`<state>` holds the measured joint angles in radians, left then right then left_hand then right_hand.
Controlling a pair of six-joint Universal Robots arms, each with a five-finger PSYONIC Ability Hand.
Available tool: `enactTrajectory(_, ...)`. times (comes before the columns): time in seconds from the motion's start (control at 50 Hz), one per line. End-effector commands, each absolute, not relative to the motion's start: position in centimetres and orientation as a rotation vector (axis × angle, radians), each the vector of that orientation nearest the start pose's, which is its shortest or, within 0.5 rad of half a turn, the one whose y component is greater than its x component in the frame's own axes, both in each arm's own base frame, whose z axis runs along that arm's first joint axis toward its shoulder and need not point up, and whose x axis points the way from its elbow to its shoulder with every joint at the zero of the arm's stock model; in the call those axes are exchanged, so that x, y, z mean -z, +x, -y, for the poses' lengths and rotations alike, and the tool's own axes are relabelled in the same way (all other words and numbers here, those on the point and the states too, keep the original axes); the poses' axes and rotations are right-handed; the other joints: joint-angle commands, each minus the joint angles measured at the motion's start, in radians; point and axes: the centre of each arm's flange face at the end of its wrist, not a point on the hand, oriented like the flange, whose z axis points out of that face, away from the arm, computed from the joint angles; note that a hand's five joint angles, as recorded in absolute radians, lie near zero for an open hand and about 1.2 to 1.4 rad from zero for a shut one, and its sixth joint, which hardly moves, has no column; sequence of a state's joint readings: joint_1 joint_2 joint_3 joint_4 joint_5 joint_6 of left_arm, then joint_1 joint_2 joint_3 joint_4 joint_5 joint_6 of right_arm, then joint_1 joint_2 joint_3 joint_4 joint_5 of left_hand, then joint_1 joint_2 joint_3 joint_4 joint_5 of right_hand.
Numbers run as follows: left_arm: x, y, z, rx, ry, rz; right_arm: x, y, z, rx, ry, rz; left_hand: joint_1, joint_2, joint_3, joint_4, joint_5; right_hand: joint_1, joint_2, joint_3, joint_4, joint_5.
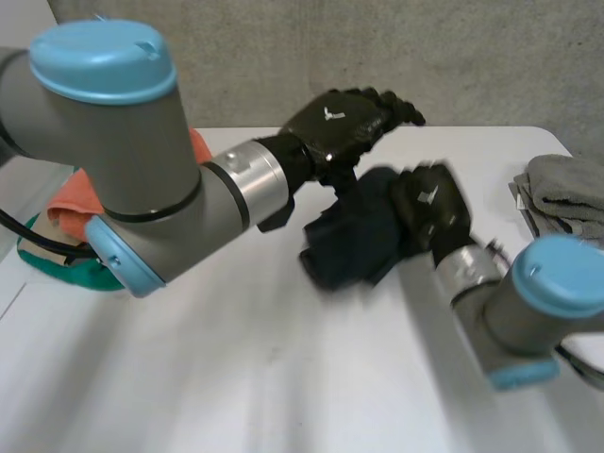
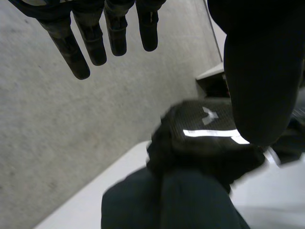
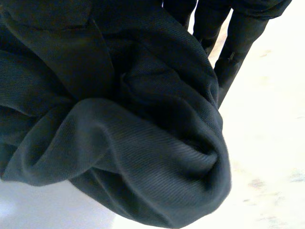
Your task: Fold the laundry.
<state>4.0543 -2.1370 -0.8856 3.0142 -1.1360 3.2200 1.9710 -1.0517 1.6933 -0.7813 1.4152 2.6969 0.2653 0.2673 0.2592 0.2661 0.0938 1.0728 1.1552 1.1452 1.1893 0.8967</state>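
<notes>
A dark, crumpled cloth (image 1: 354,241) is held bunched in my right hand in the air over the middle of the white table (image 1: 283,377). My right hand (image 1: 434,203) is on the cloth's right side. In the left wrist view the right hand (image 2: 205,138) is curled over the top of the cloth (image 2: 167,205). In the right wrist view the cloth (image 3: 119,143) is gathered against my palm, with the fingers (image 3: 233,57) running down beside it. My left hand (image 1: 340,123) hovers just above and behind the cloth, apart from it, its fingers (image 2: 90,43) straight and holding nothing.
A stack of folded grey cloth (image 1: 566,193) sits at the table's right edge. An orange cloth (image 1: 75,203) on a green one (image 1: 57,269) lies at the far left, partly behind my left arm. A grey wall (image 1: 283,57) stands behind the table.
</notes>
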Motion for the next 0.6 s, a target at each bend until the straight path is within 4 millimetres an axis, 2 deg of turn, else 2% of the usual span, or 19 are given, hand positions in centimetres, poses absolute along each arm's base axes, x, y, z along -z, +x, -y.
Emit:
enactTrajectory(0.02,-32.7,-38.3,23.7,-1.702,-0.979,1.473,-24.3,22.7,39.2,2.615,-0.662,-1.628,0.063,0.061,0.069,0.062,0.060,0.323,0.241,0.251,0.207,0.325)
enactTrajectory(0.08,-32.9,-38.2,23.5,-1.703,-0.979,1.469,-26.4,20.6,41.2,2.669,-0.589,-1.572,0.063,0.061,0.069,0.062,0.060,0.323,0.241,0.251,0.207,0.325)
enactTrajectory(0.12,-32.8,-38.3,23.4,-1.699,-0.980,1.469,-27.4,18.3,43.2,2.702,-0.553,-1.540,0.063,0.061,0.069,0.062,0.060,0.323,0.241,0.251,0.207,0.325)
enactTrajectory(0.16,-32.5,-38.3,23.3,-1.688,-0.985,1.476,-27.2,16.6,44.8,2.712,-0.536,-1.546,0.063,0.061,0.069,0.062,0.060,0.323,0.241,0.251,0.207,0.325)
enactTrajectory(0.18,-32.4,-38.3,23.2,-1.683,-0.987,1.479,-26.6,14.8,46.3,2.715,-0.528,-1.560,0.063,0.061,0.069,0.062,0.060,0.323,0.241,0.251,0.207,0.325)
enactTrajectory(0.22,-32.0,-38.3,23.1,-1.671,-0.991,1.491,-26.0,13.1,47.6,2.719,-0.527,-1.578,0.063,0.061,0.069,0.062,0.060,0.323,0.241,0.251,0.207,0.325)
enactTrajectory(0.24,-31.8,-38.3,23.0,-1.666,-0.993,1.494,-25.2,11.3,48.9,2.718,-0.528,-1.608,0.063,0.061,0.069,0.062,0.060,0.323,0.241,0.251,0.207,0.325)
enactTrajectory(0.3,-31.4,-38.3,22.8,-1.651,-0.998,1.506,-23.3,8.5,50.5,2.706,-0.515,-1.683,0.063,0.061,0.069,0.062,0.060,0.323,0.241,0.251,0.207,0.325)
enactTrajectory(0.32,-31.3,-38.3,22.8,-1.648,-1.000,1.508,-21.7,6.6,51.4,2.684,-0.501,-1.744,0.060,0.058,0.066,0.059,0.057,0.323,0.241,0.251,0.207,0.325)
enactTrajectory(0.38,-30.9,-38.3,22.7,-1.638,-1.005,1.520,-19.1,4.1,52.4,2.620,-0.497,-1.833,0.060,0.058,0.066,0.059,0.057,0.323,0.241,0.251,0.207,0.325)
enactTrajectory(0.4,-30.8,-38.3,22.7,-1.635,-1.005,1.523,-17.3,2.8,52.8,2.567,-0.498,-1.886,0.060,0.058,0.066,0.059,0.057,0.323,0.241,0.251,0.207,0.325)
enactTrajectory(0.5,-30.5,-38.3,22.7,-1.628,-1.008,1.531,-12.5,0.4,53.0,2.397,-0.517,-1.998,0.060,0.058,0.066,0.059,0.057,0.323,0.241,0.251,0.207,0.325)
enactTrajectory(0.6,-30.3,-38.3,22.7,-1.622,-1.009,1.537,-11.6,-1.2,52.7,2.360,-0.497,-2.038,0.060,0.058,0.066,0.059,0.057,0.323,0.241,0.251,0.207,0.325)
